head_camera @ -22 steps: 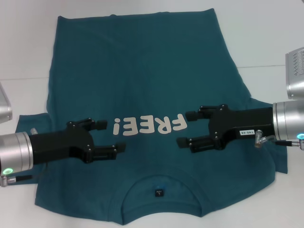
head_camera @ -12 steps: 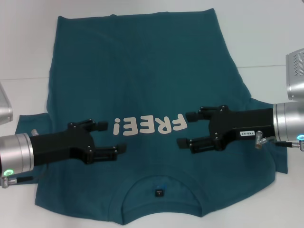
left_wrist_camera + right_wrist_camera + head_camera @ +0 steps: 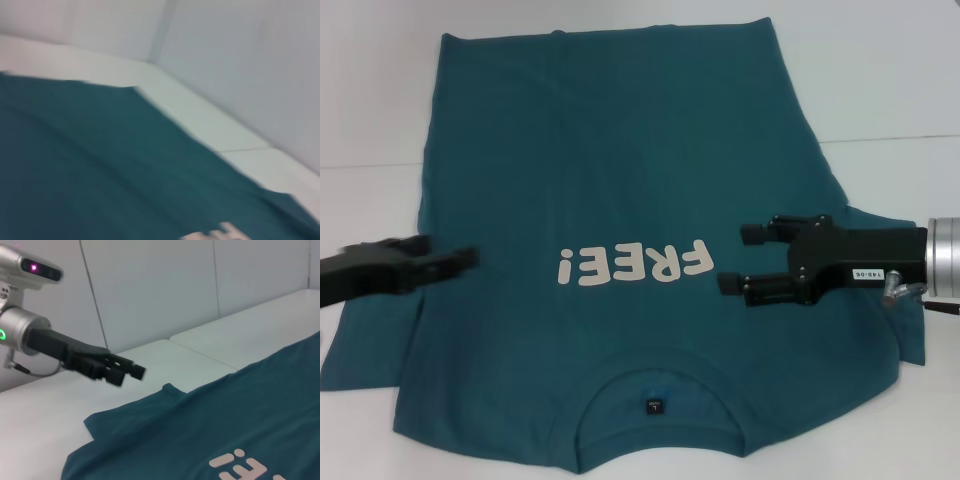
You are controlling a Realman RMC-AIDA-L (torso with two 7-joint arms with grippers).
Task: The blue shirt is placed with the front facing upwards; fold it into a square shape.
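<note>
No fold made yet: the shirt (image 3: 620, 200) lies flat on the table (image 3: 880, 80), lettering up, collar nearest. The right gripper (image 3: 745, 260) hovers wide-jawed over its chest; the left gripper (image 3: 445, 260) (jaws unclear, I cannot tell) hangs above the left sleeve.

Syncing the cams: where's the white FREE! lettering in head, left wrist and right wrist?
Head: white FREE! lettering mid-chest on the blue shirt, upside down, between the left gripper and right gripper.
Left wrist: only a blurred white scrap at the bottom edge.
Right wrist: partly cut off at the bottom edge.
Shared landmark: the shirt itself.
</note>
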